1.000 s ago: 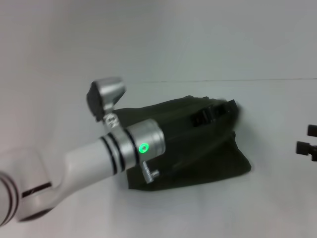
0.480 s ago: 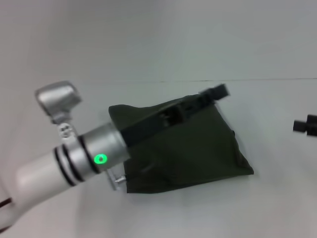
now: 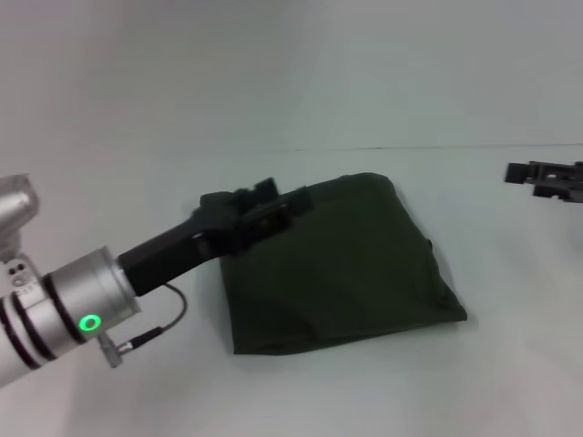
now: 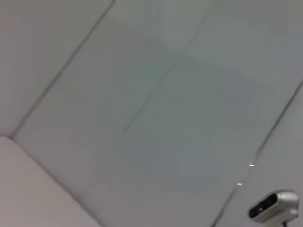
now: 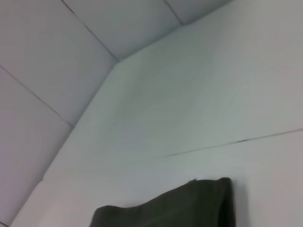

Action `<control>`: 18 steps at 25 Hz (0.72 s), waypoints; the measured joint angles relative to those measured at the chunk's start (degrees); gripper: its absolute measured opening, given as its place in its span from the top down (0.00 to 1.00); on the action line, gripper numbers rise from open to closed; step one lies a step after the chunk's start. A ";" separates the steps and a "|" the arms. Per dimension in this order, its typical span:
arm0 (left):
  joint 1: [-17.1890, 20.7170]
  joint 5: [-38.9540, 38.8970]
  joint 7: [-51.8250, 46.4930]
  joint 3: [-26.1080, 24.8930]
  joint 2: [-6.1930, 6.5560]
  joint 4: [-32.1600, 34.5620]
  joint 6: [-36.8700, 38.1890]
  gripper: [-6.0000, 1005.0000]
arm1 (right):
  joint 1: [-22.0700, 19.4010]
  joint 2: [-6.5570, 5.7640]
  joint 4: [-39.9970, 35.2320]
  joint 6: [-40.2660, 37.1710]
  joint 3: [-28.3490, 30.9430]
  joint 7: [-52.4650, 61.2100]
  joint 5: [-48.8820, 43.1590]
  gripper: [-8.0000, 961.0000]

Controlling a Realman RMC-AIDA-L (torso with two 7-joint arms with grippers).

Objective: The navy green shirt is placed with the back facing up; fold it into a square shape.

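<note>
White table [image 3: 510,382] under everything, pale wall [image 3: 273,64] behind it. Small grey camera-like device [image 4: 273,207] shows in left wrist view.

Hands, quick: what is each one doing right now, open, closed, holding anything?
Left hand: above the folded navy green shirt's left far corner; open, holding nothing.
Right hand: off to the right, away from the shirt; open, holding nothing.

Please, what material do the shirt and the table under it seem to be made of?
The navy green shirt looks like soft matte woven or knitted fabric: it lies folded, with rounded edges and shallow creases. The table seems a hard, smooth, white matte surface, possibly laminate; this cannot be confirmed.
</note>
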 joint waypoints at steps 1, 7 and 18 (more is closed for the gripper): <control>0.62 0.31 0.17 -0.41 0.03 0.90 -0.43 0.11 | 0.73 0.00 0.79 0.77 -0.74 0.31 -0.06 0.06; 2.36 1.25 0.09 -4.07 0.06 3.24 -6.29 0.07 | 4.53 0.45 4.66 6.28 -4.91 0.61 -1.35 0.06; 1.00 1.45 -5.26 -4.05 0.36 3.31 -21.54 0.07 | 5.29 0.66 5.48 9.29 -7.20 0.35 -1.36 0.07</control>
